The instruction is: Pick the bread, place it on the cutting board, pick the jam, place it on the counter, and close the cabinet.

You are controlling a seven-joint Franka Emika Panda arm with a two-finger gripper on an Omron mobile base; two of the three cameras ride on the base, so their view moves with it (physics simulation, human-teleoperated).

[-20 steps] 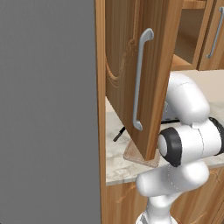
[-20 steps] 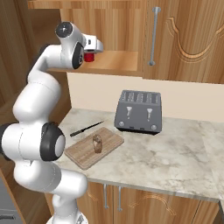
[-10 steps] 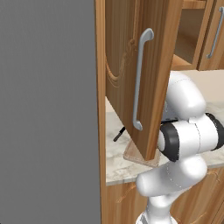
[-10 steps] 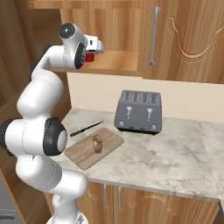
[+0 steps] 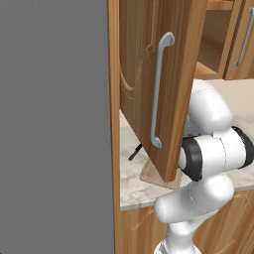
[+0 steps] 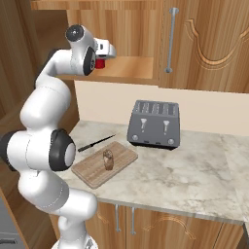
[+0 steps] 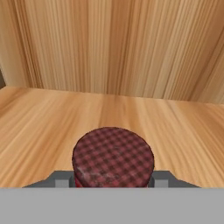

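Observation:
The jam (image 7: 113, 157), a red jar with a dark checked lid, stands on the wooden shelf of the cabinet (image 6: 127, 68). My gripper (image 6: 103, 58) reaches into the cabinet, and its grey fingers (image 7: 61, 180) press against both sides of the jar, so it is shut on the jam (image 6: 100, 63). The cabinet door (image 5: 163, 74) with the long silver handle hangs open above the counter (image 6: 189, 180). The bread (image 6: 108, 159) stands on the cutting board (image 6: 92, 171), whose corner (image 5: 151, 177) shows below the door.
A grey toaster (image 6: 153, 124) stands at the back of the counter, right of the board. A black-handled knife (image 6: 95, 143) lies behind the board. A narrower closed door with a slim handle (image 6: 170, 41) is right of the open shelf. A grey wall (image 5: 49, 124) stands on the left.
The fingers have closed from wide open onto the jam. The arm has shifted only slightly; the jar, bread and door stay where they were.

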